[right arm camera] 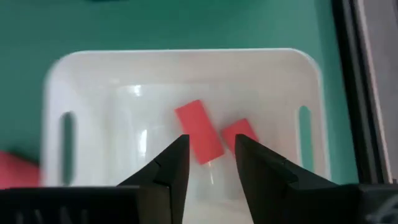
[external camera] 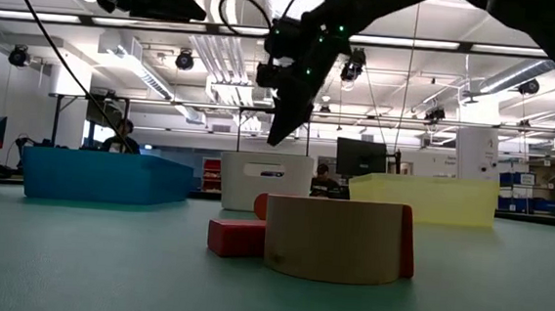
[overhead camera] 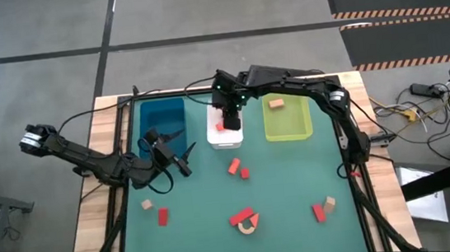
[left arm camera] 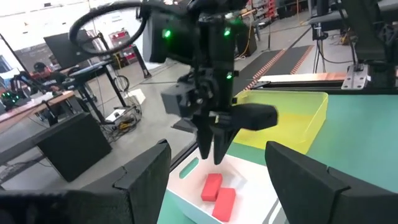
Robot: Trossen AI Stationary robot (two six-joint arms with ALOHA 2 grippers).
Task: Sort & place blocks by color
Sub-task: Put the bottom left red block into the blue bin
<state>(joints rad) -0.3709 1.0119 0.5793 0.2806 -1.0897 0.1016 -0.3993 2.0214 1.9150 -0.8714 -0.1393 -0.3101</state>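
Two red blocks (right arm camera: 199, 132) lie in the white tray (right arm camera: 81, 74); right hand (right arm camera: 211, 158) above.

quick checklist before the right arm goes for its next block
1. Right claw empty: ok, fingers apart, nothing between them.
2. Last red blocks inside the white tray: ok, two lie on its floor.
3. Right claw clear of the tray: ok, the low view shows it above the rim.
4. Left claw out of the way: ok, it is open over the mat beside the blue tray.
5. Next red block reachable: ok, it lies free on the mat.
6. Tan block sorted: ok, in the yellow-green tray.
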